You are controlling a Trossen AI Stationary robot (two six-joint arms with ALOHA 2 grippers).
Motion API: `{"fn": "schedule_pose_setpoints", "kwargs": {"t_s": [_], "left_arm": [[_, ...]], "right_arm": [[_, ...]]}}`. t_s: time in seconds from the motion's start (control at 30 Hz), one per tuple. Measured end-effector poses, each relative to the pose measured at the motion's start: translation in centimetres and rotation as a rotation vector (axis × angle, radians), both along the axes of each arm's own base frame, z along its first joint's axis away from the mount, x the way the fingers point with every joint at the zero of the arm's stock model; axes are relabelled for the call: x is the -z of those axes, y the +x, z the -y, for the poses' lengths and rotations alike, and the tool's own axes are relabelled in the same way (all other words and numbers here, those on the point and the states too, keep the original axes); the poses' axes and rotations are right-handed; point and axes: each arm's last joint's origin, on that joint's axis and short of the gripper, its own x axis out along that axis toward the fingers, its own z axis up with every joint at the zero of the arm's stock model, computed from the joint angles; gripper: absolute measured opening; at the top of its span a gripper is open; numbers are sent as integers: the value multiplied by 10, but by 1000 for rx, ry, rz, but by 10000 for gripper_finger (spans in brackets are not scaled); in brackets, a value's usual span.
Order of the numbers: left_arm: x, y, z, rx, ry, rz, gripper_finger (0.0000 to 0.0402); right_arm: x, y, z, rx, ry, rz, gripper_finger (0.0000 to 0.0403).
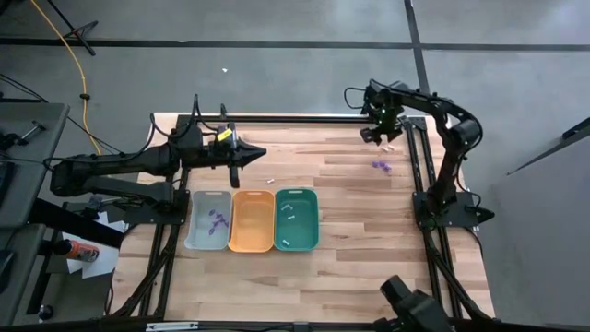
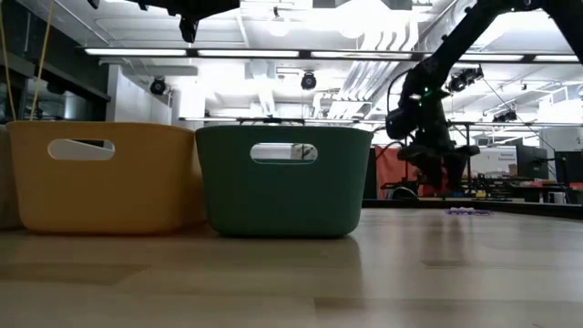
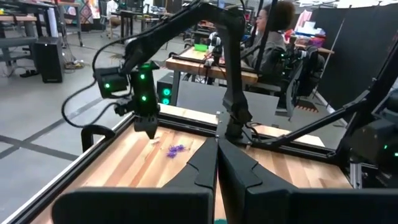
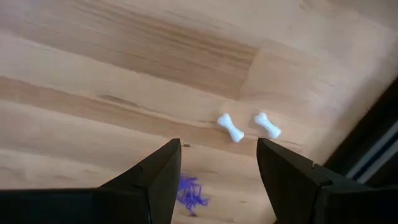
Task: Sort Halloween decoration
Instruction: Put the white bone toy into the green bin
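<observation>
1. starting at the left: left arm stretched over the wooden table (image 1: 350, 221), left gripper (image 1: 259, 154) above the boards just behind the trays, jaws shut flat together and holding nothing, fingers (image 3: 205, 171) pressed side by side in the left wrist view.
2. below that gripper, three trays touching in a row midway between the table's front and back: grey tray (image 1: 207, 242) on the left, with several purple pieces (image 1: 218, 219) inside.
3. next, orange tray (image 1: 252, 242) in the middle, seen as the yellow-orange tub (image 2: 100, 178) in the low view; contents not clear from above.
4. then teal tray (image 1: 296, 242) on the right of the row, also the green tub (image 2: 284, 182) in the low view, with a few white sticks (image 1: 289, 212) lying in it.
5. just behind the orange tray, out on the bare boards, one loose white stick (image 1: 272, 181), apart from the trays.
6. further right, a purple piece (image 1: 381, 166) alone on the table, well apart from the trays; same piece low on the boards in the low view (image 2: 467, 211) and near the right arm in the left wrist view (image 3: 176, 150).
7. at the far right corner, right gripper (image 1: 383, 135) hanging pointed down close over the table, jaws standing half open with nothing between them.
8. seen past its fingers (image 4: 155, 180): two small white bones (image 4: 231, 127) lying side by side on the wood, not touching, beyond the open jaws, and the purple piece (image 4: 191, 193) down between the fingers, near the left one.
9. beyond the table, a seated person (image 3: 273, 37) at a bench in the room.
</observation>
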Motion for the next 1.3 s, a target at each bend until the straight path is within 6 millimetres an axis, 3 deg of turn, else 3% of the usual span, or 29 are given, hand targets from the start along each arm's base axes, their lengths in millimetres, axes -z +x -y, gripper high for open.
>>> {"fn": "schedule_pose_setpoints", "kwargs": {"t_s": [0.5, 0.93, 1.2, 1.3], "left_arm": [[0, -2, -10, -48, -4, 2, 0], [0, -2, -10, -69, -16, 7, 0], [-6, -3, -12, -144, -44, 72, 0], [-10, -3, -12, -143, -35, 120, 0]], "right_arm": [[40, 1, 6, -37, 107, -63, 193], [45, 5, 7, -140, 114, -33, 98], [44, 13, 2, -262, 113, -25, 10], [40, 17, -1, -300, 97, -15, 10]]}}
